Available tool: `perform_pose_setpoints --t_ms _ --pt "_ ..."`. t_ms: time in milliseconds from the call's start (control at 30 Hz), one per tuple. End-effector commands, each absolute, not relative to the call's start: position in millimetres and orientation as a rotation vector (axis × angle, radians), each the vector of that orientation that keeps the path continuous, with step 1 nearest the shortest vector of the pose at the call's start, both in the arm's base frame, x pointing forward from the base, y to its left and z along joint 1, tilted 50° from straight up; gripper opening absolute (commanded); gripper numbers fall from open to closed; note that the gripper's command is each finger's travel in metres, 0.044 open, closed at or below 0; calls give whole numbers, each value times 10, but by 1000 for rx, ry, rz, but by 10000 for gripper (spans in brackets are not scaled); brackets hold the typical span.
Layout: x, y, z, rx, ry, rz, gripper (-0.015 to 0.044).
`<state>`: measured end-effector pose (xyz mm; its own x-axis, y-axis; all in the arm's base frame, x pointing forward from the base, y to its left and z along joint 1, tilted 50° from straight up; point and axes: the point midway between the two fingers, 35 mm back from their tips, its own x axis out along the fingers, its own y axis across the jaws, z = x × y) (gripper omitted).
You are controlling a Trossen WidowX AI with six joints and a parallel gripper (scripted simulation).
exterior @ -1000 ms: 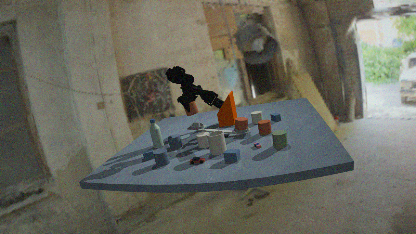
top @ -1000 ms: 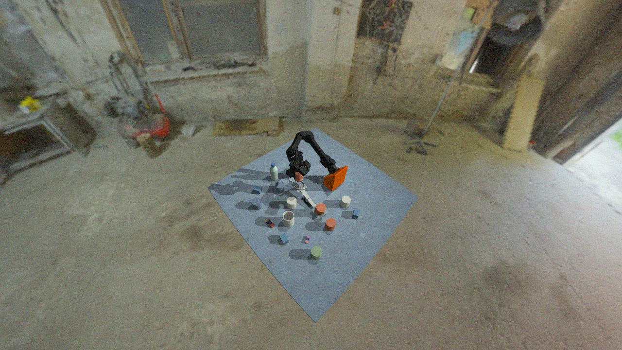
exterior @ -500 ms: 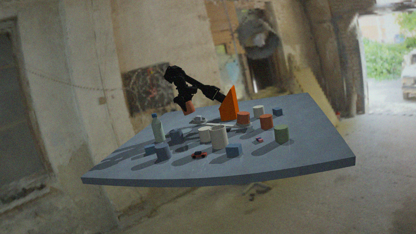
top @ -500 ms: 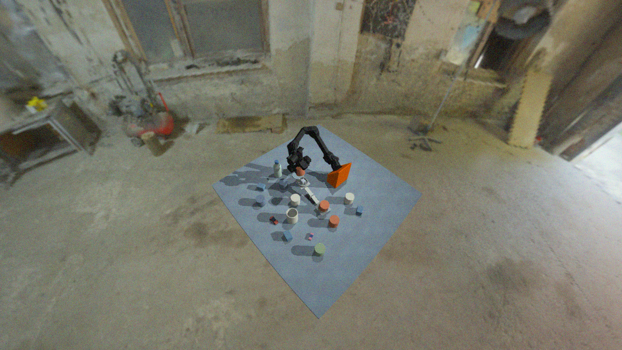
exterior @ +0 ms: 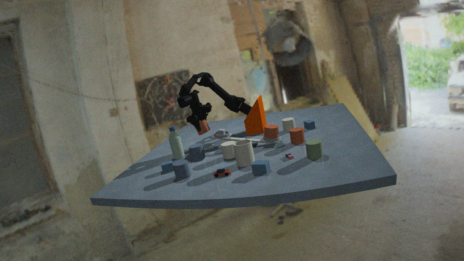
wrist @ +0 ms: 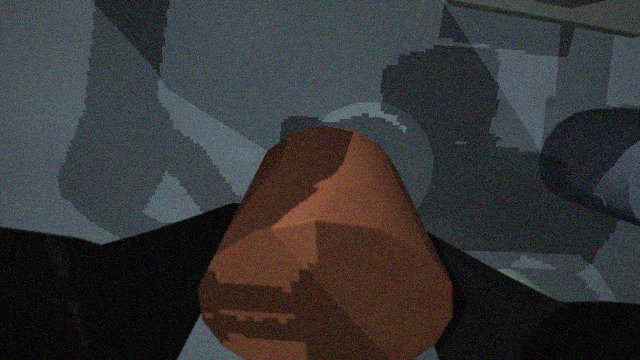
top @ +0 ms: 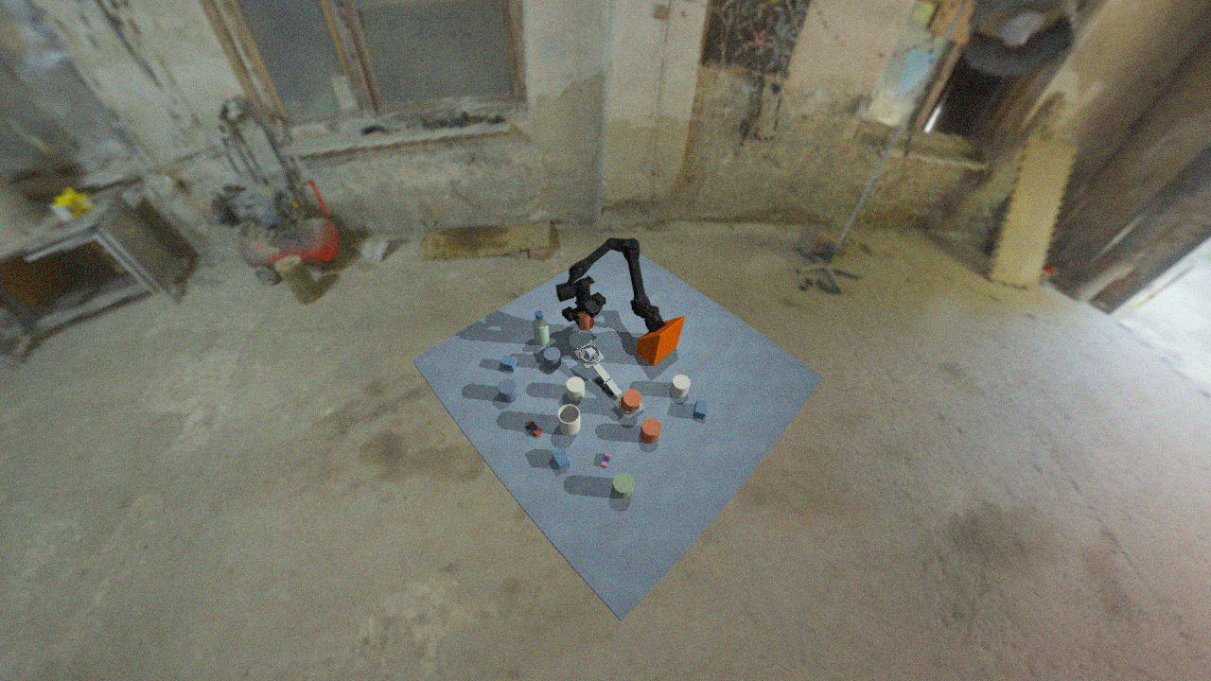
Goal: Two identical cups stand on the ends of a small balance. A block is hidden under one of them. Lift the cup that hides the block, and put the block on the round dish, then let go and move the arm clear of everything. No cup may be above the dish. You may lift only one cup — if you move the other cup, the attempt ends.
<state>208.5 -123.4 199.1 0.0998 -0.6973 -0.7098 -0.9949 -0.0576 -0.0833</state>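
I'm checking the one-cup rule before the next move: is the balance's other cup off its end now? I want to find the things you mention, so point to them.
No, in the exterior view that orange cup (top: 630, 400) (exterior: 271, 131) sits on the balance's end.

The top view looked down from high and far off, with the whole counter (top: 626, 542) (exterior: 350, 143) in it. The exterior view looked across it from lower and nearer; both showed the arm (top: 635, 275) (exterior: 220, 92). The wrist view looked down very close past the tool (top: 584, 318) (exterior: 201, 124) (wrist: 325, 270).

dark blue cup cut off at right in wrist view, apparently, round dish (wrist: 410, 160) partly behind cup (top: 585, 321) (exterior: 203, 127) (wrist: 325, 280)
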Motion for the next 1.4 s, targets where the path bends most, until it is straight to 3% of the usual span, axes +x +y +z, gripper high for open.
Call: perform_pose_setpoints --t_ms 0,267,1367 --pt "1841 -1425 2048 -1840 1653 658 0" --pt "1452 -1662 2134 -1888 1697 607 0" --pt "1516 -2087 1780 -1891 1699 605 0"
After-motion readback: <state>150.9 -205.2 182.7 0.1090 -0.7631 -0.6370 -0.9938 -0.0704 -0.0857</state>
